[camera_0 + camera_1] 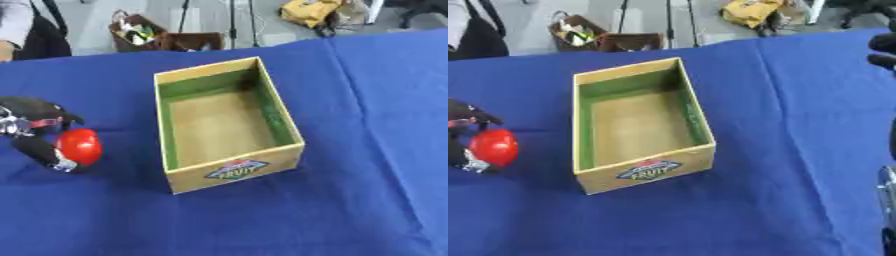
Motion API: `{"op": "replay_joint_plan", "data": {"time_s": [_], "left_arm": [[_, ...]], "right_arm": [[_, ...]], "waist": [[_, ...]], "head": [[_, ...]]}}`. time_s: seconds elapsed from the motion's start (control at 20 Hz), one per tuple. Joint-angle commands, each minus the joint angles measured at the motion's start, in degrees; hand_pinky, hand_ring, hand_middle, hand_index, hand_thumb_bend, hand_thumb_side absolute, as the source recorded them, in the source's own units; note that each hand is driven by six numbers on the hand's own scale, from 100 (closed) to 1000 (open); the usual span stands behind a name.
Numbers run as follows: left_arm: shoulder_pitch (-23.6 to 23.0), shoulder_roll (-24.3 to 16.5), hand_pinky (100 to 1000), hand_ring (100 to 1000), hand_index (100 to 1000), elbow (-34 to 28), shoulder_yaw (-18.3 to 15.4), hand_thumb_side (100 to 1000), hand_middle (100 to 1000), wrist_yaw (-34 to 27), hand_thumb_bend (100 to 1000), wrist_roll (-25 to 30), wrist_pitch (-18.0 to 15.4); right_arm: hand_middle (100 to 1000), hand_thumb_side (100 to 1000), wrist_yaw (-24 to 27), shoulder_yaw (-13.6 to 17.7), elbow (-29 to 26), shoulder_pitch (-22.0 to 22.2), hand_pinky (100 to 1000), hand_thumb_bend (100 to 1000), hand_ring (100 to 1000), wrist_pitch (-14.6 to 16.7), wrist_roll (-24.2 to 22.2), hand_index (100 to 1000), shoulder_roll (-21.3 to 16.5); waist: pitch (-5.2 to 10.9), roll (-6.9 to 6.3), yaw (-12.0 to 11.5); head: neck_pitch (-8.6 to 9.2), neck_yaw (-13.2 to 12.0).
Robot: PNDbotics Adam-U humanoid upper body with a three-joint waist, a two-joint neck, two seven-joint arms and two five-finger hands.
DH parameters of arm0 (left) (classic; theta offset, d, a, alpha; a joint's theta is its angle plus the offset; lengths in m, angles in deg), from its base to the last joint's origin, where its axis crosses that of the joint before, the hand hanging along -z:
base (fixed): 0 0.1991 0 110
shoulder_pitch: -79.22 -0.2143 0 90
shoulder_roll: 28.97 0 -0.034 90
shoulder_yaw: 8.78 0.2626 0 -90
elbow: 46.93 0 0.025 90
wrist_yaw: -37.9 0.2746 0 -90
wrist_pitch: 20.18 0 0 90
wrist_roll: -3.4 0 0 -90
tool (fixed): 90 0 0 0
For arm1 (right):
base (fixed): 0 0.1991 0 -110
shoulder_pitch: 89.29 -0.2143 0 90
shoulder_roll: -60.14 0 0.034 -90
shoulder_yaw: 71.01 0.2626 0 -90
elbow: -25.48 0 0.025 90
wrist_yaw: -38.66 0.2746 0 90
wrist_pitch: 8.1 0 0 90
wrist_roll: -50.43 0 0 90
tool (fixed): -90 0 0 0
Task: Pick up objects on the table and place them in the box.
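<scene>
My left hand (39, 135), fingers curled around a round, glossy red fruit (79, 146), sits left of the empty green-lined wooden box (229, 167), whose near wall could, I judge, snag a low carry.

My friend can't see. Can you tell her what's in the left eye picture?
The left robot hand curls around a round red object at the left edge of a blue tablecloth. Beside it sits an empty open wooden box with a fruit label on its front.

Red ball (79, 146), green-lined box (269, 112), blue cloth (367, 150)
</scene>
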State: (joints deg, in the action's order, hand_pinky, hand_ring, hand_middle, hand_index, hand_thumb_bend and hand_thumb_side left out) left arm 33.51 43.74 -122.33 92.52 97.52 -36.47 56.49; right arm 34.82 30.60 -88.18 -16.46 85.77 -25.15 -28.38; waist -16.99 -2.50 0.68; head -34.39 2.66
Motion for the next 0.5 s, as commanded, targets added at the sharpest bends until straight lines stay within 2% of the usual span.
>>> {"op": "replay_joint_plan", "data": {"time_s": [0.05,0.3,0.4,0.5], "left_arm": [[0.5,-1.5,231,476,1000,-0.7,-0.3,767,648,-1.5,601,1.8,-1.5],[0.5,-1.1,212,465,970,-0.2,0.1,767,627,-3.2,574,1.8,-0.9],[0.5,-1.0,200,458,956,0.0,0.1,758,618,-3.3,533,1.8,-0.4],[0.6,-1.0,174,440,901,0.5,0.2,744,590,-3.0,500,1.8,0.1]], "right_arm": [[620,814,0.0,0.3,-0.9,-0.4,727,100,733,0.0,-0.1,766,-1.2],[620,814,-0.1,0.2,-0.9,-0.4,727,100,734,0.0,-0.1,766,-1.2],[620,814,-0.1,0.2,-0.9,-0.4,727,100,734,0.0,-0.1,766,-1.2],[620,814,-0.1,0.3,-0.9,-0.4,727,100,734,0.0,-0.1,766,-1.2]], "waist": [[0.92,0.11,0.0],[0.82,0.17,0.1],[0.81,0.18,0.1],[0.81,0.19,0.2]], "head": [[0.55,-0.1],[0.64,-0.2],[0.71,-0.3],[0.74,-0.3]]}}
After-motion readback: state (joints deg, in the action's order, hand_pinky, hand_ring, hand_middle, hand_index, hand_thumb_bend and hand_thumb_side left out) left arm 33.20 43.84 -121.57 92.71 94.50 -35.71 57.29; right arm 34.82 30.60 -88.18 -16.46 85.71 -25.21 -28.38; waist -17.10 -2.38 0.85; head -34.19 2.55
